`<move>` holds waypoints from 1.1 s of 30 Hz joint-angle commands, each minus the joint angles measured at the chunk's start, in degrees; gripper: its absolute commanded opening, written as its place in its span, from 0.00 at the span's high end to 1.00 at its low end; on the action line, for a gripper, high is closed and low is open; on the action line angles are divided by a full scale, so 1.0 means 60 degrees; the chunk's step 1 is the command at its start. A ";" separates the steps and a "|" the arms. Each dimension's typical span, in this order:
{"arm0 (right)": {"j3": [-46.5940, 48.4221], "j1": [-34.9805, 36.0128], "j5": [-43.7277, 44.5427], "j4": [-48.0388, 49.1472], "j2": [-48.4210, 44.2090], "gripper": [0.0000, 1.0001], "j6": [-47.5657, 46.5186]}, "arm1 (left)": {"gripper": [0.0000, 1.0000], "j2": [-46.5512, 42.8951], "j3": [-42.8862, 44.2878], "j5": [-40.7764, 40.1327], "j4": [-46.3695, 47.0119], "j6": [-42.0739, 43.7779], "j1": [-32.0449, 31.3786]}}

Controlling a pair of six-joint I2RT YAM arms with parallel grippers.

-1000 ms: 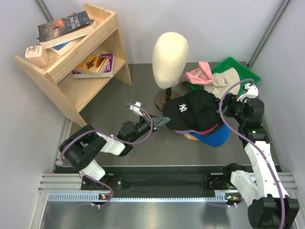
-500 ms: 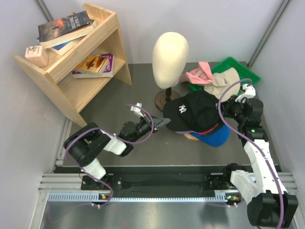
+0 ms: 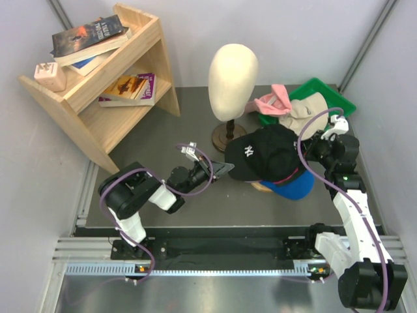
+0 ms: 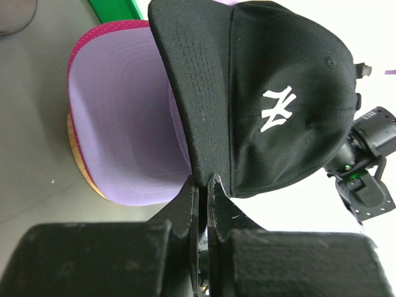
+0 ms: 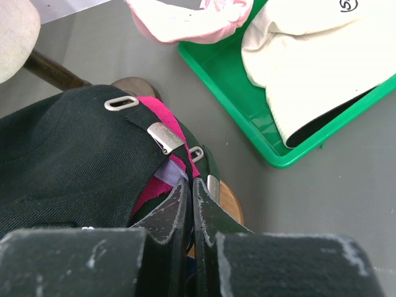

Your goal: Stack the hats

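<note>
A black cap (image 3: 270,151) with a white logo lies on top of a stack with a lavender-lined magenta cap (image 5: 162,120) and a blue cap (image 3: 296,189). My left gripper (image 3: 225,168) is shut on the black cap's brim (image 4: 198,93), its tips (image 4: 202,180) pinching the brim's edge. At the right side of the stack my right gripper (image 5: 190,184) is shut among the straps, on the black cap's rear band as far as I can see. A light pink cap (image 3: 270,101) and a cream bucket hat (image 3: 306,111) lie at the green tray (image 3: 332,94).
The cream mannequin head (image 3: 232,72) on its round wooden foot stands just behind the stack. A wooden knob stand (image 5: 229,201) shows under the caps. A wooden shelf (image 3: 111,72) with books fills the back left. Walls close in on both sides.
My right gripper has closed at the right side of the stack. The left arm's elbow swung to the right and the black cap shifted slightly right with it.
</note>
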 commanded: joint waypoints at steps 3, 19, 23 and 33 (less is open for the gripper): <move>-0.0170 -0.0211 0.0851 -0.0068 -0.0017 1.00 -0.0419 | 0.91 -0.0059 0.0215 -0.0494 -0.4226 0.1660 0.0118; -0.0141 -0.0211 0.0837 -0.0112 -0.0207 1.00 -0.0419 | 0.49 0.0191 0.1036 -0.0099 -0.5312 0.2043 0.0104; -0.0009 -0.0196 0.0939 -0.0302 -0.0369 0.94 -0.0404 | 0.45 -0.0555 0.0831 -0.0523 -0.5997 0.2364 0.0162; 0.0928 -0.0211 0.1203 -0.1840 -0.1656 0.28 -0.0449 | 0.15 -0.3982 0.0861 -0.2221 -1.0053 0.4004 0.0484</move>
